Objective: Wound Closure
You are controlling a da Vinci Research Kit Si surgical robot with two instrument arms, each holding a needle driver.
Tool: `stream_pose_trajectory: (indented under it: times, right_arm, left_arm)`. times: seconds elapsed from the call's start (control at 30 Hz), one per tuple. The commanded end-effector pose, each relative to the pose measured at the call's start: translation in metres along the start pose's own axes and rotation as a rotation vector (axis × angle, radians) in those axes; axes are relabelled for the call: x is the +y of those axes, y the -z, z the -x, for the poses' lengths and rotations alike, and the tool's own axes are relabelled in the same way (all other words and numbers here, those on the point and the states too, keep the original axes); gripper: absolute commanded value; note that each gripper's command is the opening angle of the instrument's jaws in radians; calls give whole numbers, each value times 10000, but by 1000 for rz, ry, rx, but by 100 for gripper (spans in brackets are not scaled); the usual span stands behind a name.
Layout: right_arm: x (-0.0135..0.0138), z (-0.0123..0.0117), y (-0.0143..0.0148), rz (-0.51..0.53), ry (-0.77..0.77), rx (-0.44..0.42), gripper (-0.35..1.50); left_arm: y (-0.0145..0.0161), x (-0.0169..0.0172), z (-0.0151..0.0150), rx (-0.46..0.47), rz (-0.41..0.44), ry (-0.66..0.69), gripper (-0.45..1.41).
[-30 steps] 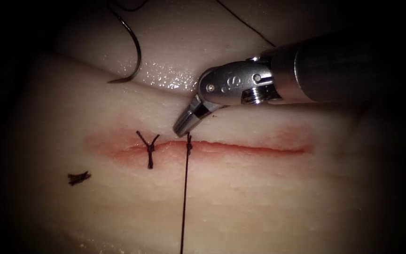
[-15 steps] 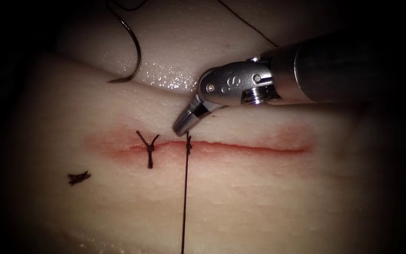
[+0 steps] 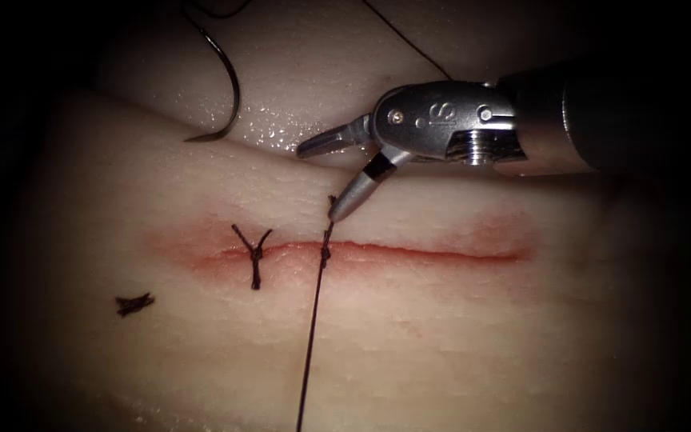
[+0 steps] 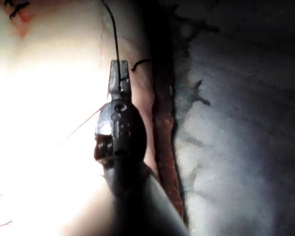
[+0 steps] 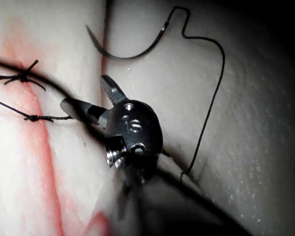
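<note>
Steel jaws of your right tool (image 3: 325,180) gape empty above the knot (image 3: 325,256) | left tool (image 4: 119,81) clamps the thread (image 3: 312,336) taut | needle (image 3: 221,88) lies free on the tissue (image 3: 441,336), clear of the cut (image 3: 425,254).

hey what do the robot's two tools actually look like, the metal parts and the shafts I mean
The right gripper has two slim silvery jaws, one with a dark band at its base, on a rounded polished metal wrist block stamped with small characters and fitted with round pins and a threaded screw. Behind it runs a dark, smooth cylindrical shaft. The left gripper looks alike: narrow grey jaws, rounded metal wrist, dark shaft.
</note>
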Motion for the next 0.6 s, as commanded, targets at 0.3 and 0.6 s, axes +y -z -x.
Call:
stream_pose_trajectory:
  times: [0.3,0.6]
  right_arm:
    - [7,-9,38,250,-73,110,135]
    - [-43,-13,-9,350,-148,272,96]
  left_arm:
    - [7,-38,-8,-54,47,0,-45]
    - [24,-109,-1,-17,87,-18,-45]
